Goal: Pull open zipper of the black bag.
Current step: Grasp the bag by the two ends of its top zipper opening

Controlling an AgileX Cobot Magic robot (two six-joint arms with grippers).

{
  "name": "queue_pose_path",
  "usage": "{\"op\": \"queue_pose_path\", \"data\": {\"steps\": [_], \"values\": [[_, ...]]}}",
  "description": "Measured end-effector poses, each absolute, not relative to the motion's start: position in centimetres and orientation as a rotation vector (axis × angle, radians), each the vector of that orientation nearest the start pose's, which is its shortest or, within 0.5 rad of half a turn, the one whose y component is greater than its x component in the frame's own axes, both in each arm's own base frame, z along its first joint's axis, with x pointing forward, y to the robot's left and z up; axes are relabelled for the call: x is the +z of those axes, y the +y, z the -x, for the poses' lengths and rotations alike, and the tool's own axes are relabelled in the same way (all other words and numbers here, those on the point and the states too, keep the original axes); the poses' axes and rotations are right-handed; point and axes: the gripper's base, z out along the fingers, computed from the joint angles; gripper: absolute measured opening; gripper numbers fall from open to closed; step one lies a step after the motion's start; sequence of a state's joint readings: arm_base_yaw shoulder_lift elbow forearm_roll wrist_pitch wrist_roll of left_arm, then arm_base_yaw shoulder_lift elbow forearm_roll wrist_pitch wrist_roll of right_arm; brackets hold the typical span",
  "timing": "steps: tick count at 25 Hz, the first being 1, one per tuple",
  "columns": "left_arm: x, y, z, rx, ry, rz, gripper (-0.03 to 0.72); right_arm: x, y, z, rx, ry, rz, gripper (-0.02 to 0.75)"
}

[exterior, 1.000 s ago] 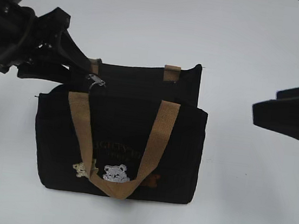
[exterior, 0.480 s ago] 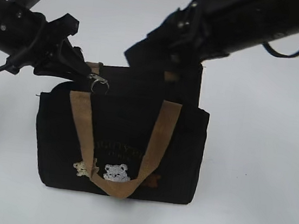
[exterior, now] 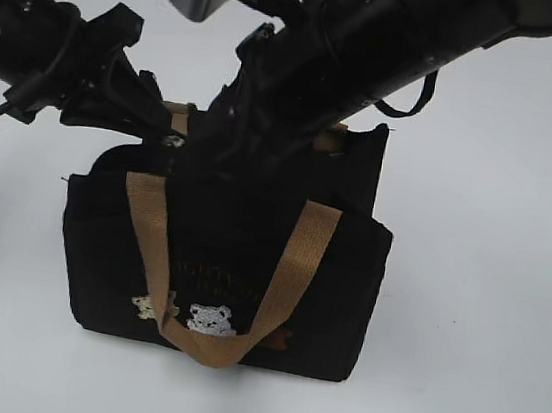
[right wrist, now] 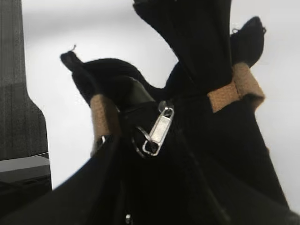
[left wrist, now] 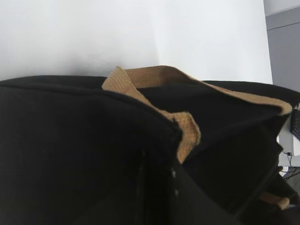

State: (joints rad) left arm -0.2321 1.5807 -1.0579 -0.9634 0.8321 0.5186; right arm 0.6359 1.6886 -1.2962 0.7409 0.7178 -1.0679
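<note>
Here, in the exterior view, the small boxy black fabric bag (exterior: 224, 261) with tan webbing handles (exterior: 156, 242) stands upright on the white table (exterior: 483, 323), embroidered bears on its front. The left gripper (exterior: 155, 121) presses against the bag's upper left corner, its jaws closed on the fabric there. The right arm (exterior: 376, 48) crosses from the upper right and hides the top edge; its gripper's fingertips are lost against the bag.

In the left wrist view, black fabric and a folded tan strap (left wrist: 187, 136) fill the frame; the dark, closed fingers show at the bottom centre.

In the right wrist view, the zipper's silvery metal pull (right wrist: 159, 129) with its ring hangs at the top edge, between two tan strap ends. The right jaws are still partly open, not yet clamped.
</note>
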Motion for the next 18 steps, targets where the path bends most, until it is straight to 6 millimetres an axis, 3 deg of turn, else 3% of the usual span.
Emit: {"op": "queue_pose_path", "data": {"steps": [10, 16, 18], "values": [[25.9, -12.7, -29.6, -1.025, 2.557, -0.232, 0.032, 26.7, 25.7, -28.7, 0.577, 1.964, 1.394, 0.27], [25.9, -12.7, -29.6, -1.028, 2.556, -0.231, 0.032, 26.6, 25.6, -28.8, 0.544, 1.951, 1.424, 0.064], [25.9, -12.7, -29.6, -1.029, 2.556, -0.23, 0.032, 26.5, 25.6, -28.7, 0.537, 1.949, 1.439, 0.044]]}}
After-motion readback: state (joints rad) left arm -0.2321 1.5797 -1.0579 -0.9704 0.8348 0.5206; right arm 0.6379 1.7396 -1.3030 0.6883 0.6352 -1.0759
